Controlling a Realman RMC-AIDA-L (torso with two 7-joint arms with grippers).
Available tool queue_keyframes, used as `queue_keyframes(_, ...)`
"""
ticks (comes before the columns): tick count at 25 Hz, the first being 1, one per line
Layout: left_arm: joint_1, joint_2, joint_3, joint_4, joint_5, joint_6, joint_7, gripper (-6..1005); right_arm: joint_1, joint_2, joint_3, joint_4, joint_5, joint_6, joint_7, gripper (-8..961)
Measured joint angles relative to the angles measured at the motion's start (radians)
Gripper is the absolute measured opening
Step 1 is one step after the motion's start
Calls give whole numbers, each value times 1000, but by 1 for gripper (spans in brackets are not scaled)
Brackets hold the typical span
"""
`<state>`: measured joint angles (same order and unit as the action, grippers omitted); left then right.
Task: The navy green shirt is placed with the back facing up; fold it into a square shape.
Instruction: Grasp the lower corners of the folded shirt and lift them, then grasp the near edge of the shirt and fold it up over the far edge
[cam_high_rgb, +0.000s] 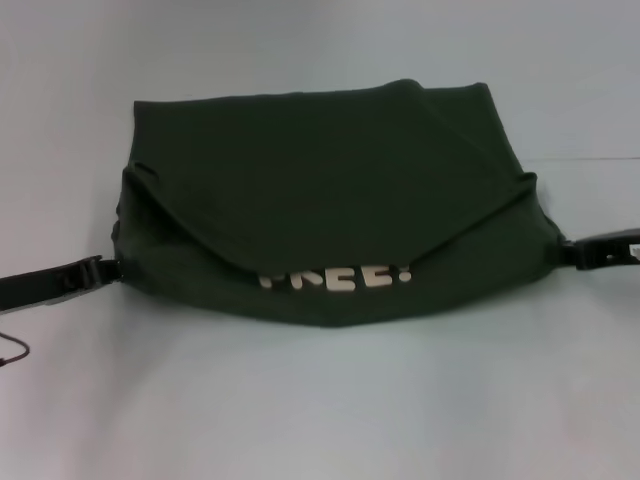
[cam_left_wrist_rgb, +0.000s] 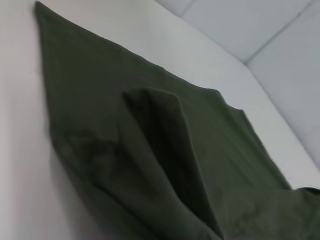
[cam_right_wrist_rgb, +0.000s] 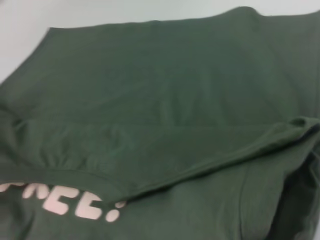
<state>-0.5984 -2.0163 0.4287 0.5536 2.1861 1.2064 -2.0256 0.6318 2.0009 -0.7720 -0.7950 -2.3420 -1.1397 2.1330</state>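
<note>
Navy green shirt (cam_high_rgb: 330, 190): a large dark olive-green short-sleeved garment of soft plain knit cloth was found lying on the pale flat table surface (cam_high_rgb: 320, 400), central in the head view, already gathered into a broad, roughly rectangular bundle.
Fold condition: an upper layer was seen laid over the lower body, its near edge sagging in a shallow V; pale printed lettering (cam_high_rgb: 335, 278) was exposed beneath that edge. Outline was judged uneven, not yet square.
Left gripper (cam_high_rgb: 100, 270): a black gripper was noted at the shirt's left edge, low to the table and touching the cloth. Its fingers were closed on the cloth.
Right gripper (cam_high_rgb: 580, 250): a black gripper was noted at the shirt's right edge, likewise against the cloth. Its fingers were closed on the cloth too.
Left wrist view: a raised pleat of cloth (cam_left_wrist_rgb: 165, 135) was recorded standing up from the layers.
Right wrist view: a rolled hem fold (cam_right_wrist_rgb: 280, 132) was recorded across the lettered layer.
Handling: the cloth was judged light, limp and prone to sagging and creasing; layers were judged likely to slip over one another.
Hold points: side edges or corners, both layers pinched together, were judged the best places to grasp.
Containers: none were observed.
</note>
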Motion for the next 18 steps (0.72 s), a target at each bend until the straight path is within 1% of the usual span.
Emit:
queue_keyframes(1, 10, 8, -3, 24, 11, 62, -22, 0, -13, -6, 5, -12, 16, -43, -16, 48)
queue_keyframes(2, 23, 19, -6, 62, 19, 154, -48, 0, -23, -10, 11, -21, 26, -75, -31, 49)
queue_keyframes(3, 26, 22, -7, 70, 22, 173, -54, 0, -34, -14, 23, -28, 35, -117, -46, 49)
queue_keyframes(5, 37, 33, -19, 106, 44, 259, -77, 0, -50, -22, 57, -39, 42, -197, -81, 51)
queue_keyframes(7, 44, 50, -65, 140, 99, 369, -98, 0, -68, -31, 101, -46, 47, -289, -124, 53)
queue_keyframes(8, 45, 57, -88, 150, 118, 399, -101, 0, -77, -35, 121, -48, 49, -330, -144, 54)
queue_keyframes(13, 46, 103, -264, 188, 260, 590, -103, -1, -125, -59, 251, -57, 65, -536, -251, 59)
queue_keyframes(15, 46, 114, -295, 199, 281, 644, -104, -1, -138, -68, 290, -57, 72, -588, -283, 61)
queue_keyframes(18, 39, 128, -306, 209, 289, 701, -105, -1, -143, -79, 340, -51, 81, -637, -315, 64)
